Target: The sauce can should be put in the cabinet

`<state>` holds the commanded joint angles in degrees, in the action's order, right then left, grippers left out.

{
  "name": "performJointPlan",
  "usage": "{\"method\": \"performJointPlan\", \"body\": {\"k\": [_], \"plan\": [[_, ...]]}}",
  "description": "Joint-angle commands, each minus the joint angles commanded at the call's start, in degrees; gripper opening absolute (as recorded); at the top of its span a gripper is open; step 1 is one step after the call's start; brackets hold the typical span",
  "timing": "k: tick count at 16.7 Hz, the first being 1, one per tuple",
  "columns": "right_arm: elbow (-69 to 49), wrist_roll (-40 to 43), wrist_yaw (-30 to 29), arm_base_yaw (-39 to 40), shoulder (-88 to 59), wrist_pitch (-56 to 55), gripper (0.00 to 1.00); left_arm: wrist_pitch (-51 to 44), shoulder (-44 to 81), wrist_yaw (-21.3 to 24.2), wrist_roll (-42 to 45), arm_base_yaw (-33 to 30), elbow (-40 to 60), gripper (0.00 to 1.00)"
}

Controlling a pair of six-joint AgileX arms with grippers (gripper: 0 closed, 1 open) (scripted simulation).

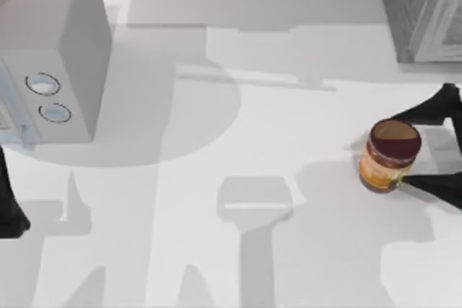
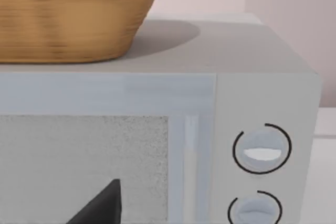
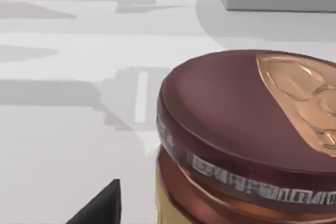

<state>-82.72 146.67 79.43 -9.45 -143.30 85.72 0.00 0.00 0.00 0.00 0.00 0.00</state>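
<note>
Two black fingers of the right gripper straddle the sauce can, one reaching in from the far side of its lid and one from the near side, so the can sits between spread jaws close to the tabletop's right edge, about midway between the far and near edges. Whether the pads are already pressing the label is not clear from above; the fingers look parted around the can rather than clamped. The can stands upright, its long axis vertical, maroon lid up, and in the right wrist view it looms just ahead of the camera.

From the can, the cabinet lies toward the far right corner of the tabletop, well apart from it, its paler door panel facing the near edge. The right arm is plainly the nearer one for both grasp and carry.

At the tabletop's left edge the left gripper is parked, facing the microwave with a wicker basket on top.
</note>
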Motion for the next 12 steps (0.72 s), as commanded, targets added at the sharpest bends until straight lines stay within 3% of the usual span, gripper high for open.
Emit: {"method": "performJointPlan", "body": {"k": [12], "plan": [[8.6, -28.1, 3.9, 5.4, 5.3, -31.2, 1.0, 0.0, 0.0, 0.0, 0.0, 0.0, 0.0, 1.0]]}}
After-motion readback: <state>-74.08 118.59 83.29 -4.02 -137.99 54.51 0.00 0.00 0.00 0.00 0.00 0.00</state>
